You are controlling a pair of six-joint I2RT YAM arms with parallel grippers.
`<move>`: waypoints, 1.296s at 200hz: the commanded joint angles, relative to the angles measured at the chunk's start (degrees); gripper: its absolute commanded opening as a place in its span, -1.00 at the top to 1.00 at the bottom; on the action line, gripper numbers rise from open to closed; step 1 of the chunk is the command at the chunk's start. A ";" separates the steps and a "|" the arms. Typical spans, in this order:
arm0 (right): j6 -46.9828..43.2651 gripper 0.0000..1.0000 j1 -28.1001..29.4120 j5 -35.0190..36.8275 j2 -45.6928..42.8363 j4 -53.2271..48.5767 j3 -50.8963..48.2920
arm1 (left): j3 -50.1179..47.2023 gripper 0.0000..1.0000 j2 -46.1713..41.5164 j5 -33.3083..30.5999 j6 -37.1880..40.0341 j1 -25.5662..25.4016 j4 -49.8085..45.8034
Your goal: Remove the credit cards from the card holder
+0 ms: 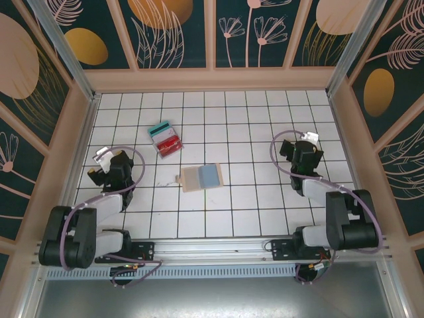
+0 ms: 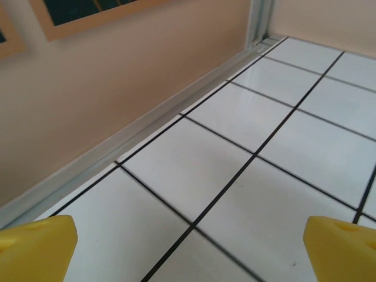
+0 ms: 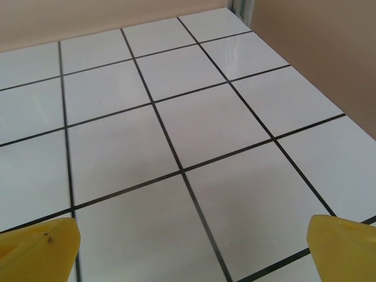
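L fingers (image 2: 35,249) and R fingers (image 3: 343,247) spread wide, empty, above worktop (image 1: 252,119). L arm (image 1: 109,202) and R arm (image 1: 317,189) folded, either side of card holder (image 1: 201,177), well apart.

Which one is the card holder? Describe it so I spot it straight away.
Start from the white tiled table. Near its middle lies the card holder, flat and open. It is tan with a blue-grey panel, unlike the teal-green and red credit cards farther back on its left.

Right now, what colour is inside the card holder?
The card holder is blue-grey inside, best seen from the top view.
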 commanded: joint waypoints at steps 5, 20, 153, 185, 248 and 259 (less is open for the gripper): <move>-0.85 -0.98 -2.44 -3.95 3.76 13.74 -1.35 | 0.73 -0.98 3.95 8.17 2.86 2.53 16.61; -1.02 -0.97 -3.45 -6.67 6.22 16.79 -1.21 | 2.74 -0.98 6.54 13.51 5.80 3.41 18.06; -4.15 -0.98 -6.55 -20.25 10.15 38.91 -10.78 | -3.95 -0.98 13.50 25.70 12.30 3.46 38.49; -4.59 -0.98 -5.84 -19.85 10.10 38.64 -10.70 | -3.87 -0.97 13.62 25.79 12.48 3.50 38.53; -4.60 -0.98 -5.72 -19.90 10.11 38.64 -10.69 | -2.37 -0.98 13.77 32.91 15.11 3.46 35.85; -4.59 -0.98 -5.73 -19.85 10.14 38.59 -10.61 | -2.47 -0.98 13.70 32.91 15.11 3.46 35.93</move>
